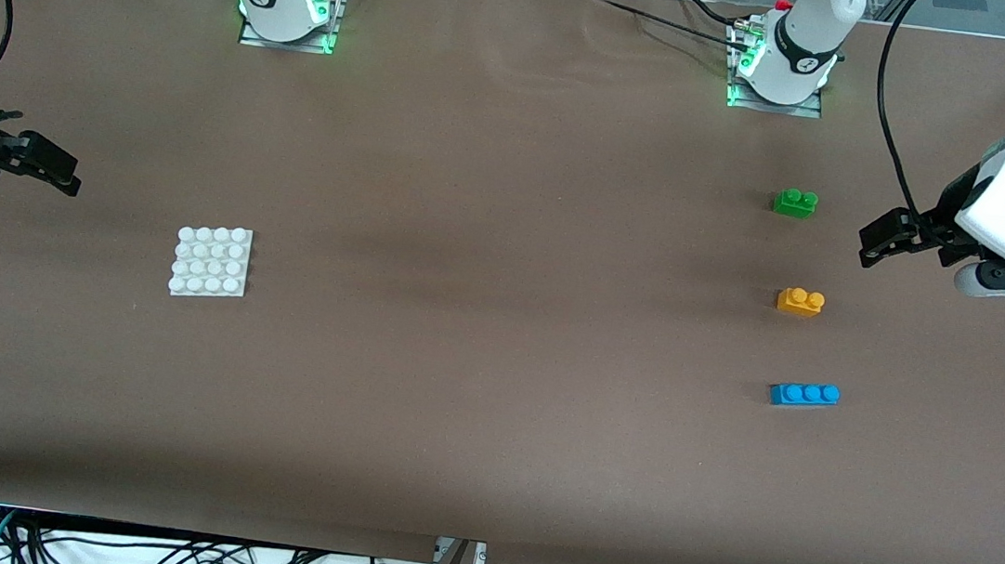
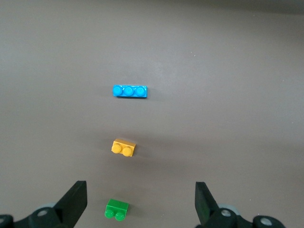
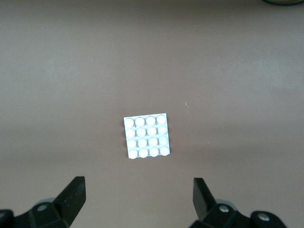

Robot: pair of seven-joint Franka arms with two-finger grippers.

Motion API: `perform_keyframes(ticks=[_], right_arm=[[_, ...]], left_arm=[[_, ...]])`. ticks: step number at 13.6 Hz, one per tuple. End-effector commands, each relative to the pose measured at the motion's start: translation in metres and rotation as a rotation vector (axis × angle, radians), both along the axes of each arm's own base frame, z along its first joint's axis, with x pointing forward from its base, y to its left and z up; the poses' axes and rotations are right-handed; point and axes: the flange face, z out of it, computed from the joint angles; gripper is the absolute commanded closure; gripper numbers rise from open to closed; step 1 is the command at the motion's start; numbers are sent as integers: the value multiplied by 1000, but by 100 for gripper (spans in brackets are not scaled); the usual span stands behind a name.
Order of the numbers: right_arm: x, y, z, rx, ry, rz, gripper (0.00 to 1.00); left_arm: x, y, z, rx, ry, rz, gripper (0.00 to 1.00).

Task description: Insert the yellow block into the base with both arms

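Observation:
The yellow block (image 1: 800, 301) (image 2: 124, 147) lies on the brown table toward the left arm's end, studs up. The white studded base (image 1: 211, 262) (image 3: 147, 136) lies flat toward the right arm's end, a long way from the block. My left gripper (image 1: 880, 245) (image 2: 140, 190) hangs open and empty above the table, at the left arm's end next to the row of bricks. My right gripper (image 1: 63, 175) (image 3: 137, 185) is also open and empty, up over the right arm's end of the table, apart from the base.
A green two-stud brick (image 1: 796, 203) (image 2: 116, 209) lies farther from the front camera than the yellow block. A blue three-stud brick (image 1: 805, 393) (image 2: 129, 90) lies nearer. Cables (image 1: 156, 554) hang below the table's front edge.

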Motion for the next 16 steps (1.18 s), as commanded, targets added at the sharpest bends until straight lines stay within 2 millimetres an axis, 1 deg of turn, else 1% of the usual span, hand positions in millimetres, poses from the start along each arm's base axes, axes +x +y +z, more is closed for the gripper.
perform_keyframes(ticks=[1, 3, 5, 6, 7, 8, 9, 10, 11, 12, 16], right_arm=[[-1, 0, 4, -12, -7, -2, 0], [0, 0, 3, -12, -6, -2, 0], [4, -1, -9, -16, 12, -5, 0], [9, -3, -21, -20, 32, -7, 0], [8, -17, -28, -19, 52, -30, 0], [11, -18, -41, -21, 75, -32, 0], [17, -13, -59, -26, 105, -24, 0], [21, -11, -75, -28, 133, -23, 0], [23, -8, -95, -31, 168, -18, 0], [24, -8, -109, -34, 189, -18, 0], [41, -10, -185, -45, 253, -21, 0]], left_arm=[[-2, -3, 4, -8, 12, -5, 0], [-2, -3, 4, -8, 11, -5, 0], [-2, -4, 5, -7, 9, 1, 0], [-5, -7, 3, 6, 29, -5, 0], [-8, -7, 2, 0, 57, -6, 0], [-11, -11, 5, 0, 53, -24, 0], [-12, -21, 5, 12, 51, -46, 0], [-12, -26, 5, 22, 47, -58, 0], [-12, -27, 8, 33, 39, -54, 0], [-12, -28, 10, 32, 37, -50, 0], [-9, -17, 16, 15, 24, -22, 0]])
